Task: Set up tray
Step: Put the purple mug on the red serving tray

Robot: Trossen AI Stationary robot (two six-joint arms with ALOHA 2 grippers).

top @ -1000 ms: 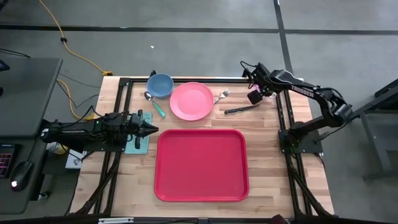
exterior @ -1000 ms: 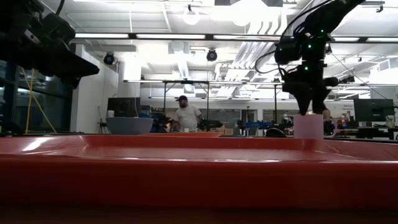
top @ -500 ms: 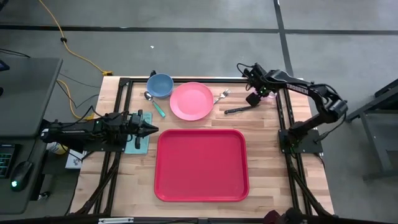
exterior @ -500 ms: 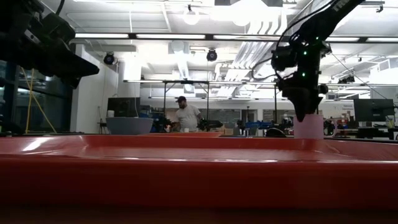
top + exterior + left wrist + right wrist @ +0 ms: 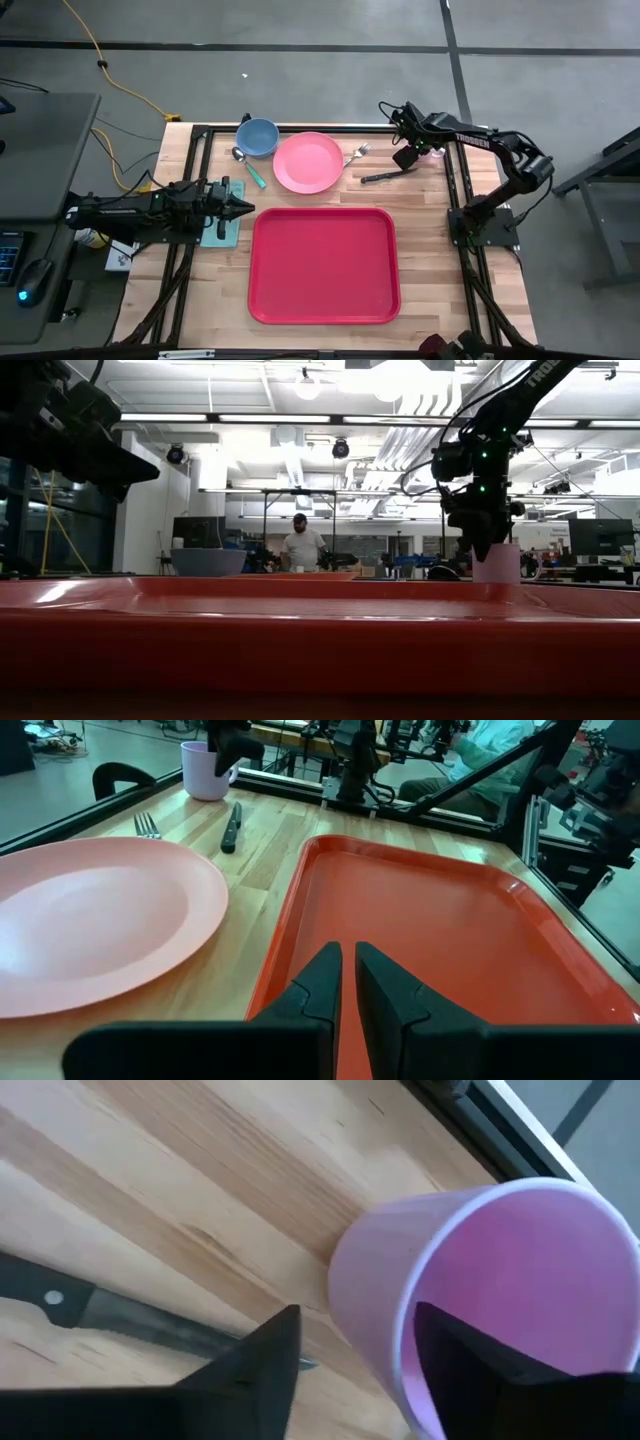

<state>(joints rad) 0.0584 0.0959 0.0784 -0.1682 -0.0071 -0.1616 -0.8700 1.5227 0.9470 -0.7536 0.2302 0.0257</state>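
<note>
The red tray point(image 5: 323, 265) lies at the table's middle, nothing on it. Beyond it stand a pink plate point(image 5: 308, 162) and a blue bowl point(image 5: 257, 136), with a spoon point(image 5: 248, 166), a fork point(image 5: 357, 154) and a black-handled knife point(image 5: 384, 175) lying flat nearby. A lilac cup point(image 5: 500, 1270) stands upright at the far right. My right gripper point(image 5: 355, 1312) points down over the cup's rim, open, one finger inside the cup and one outside. My left gripper point(image 5: 250, 208) waits shut left of the tray, holding nothing. My right gripper straddles the cup's wall point(image 5: 375, 1295) from above, on the side toward the knife. A gap shows between the outer finger point(image 5: 265, 1365) and the wall. The inner finger point(image 5: 470, 1350) stands close to the inside of the wall; whether it touches, I cannot tell.
The knife point(image 5: 120, 1320) lies on the wood just beside the cup. A black frame rail point(image 5: 300, 128) runs along the table's far edge behind the dishes. A teal pad point(image 5: 222, 224) sits under my left arm. Bare wood lies to the right of the tray.
My right gripper has sunk toward the cup and shifted a little toward the table's left, so that its fingers now reach down to the cup's rim. The cup has stayed upright in its place.
</note>
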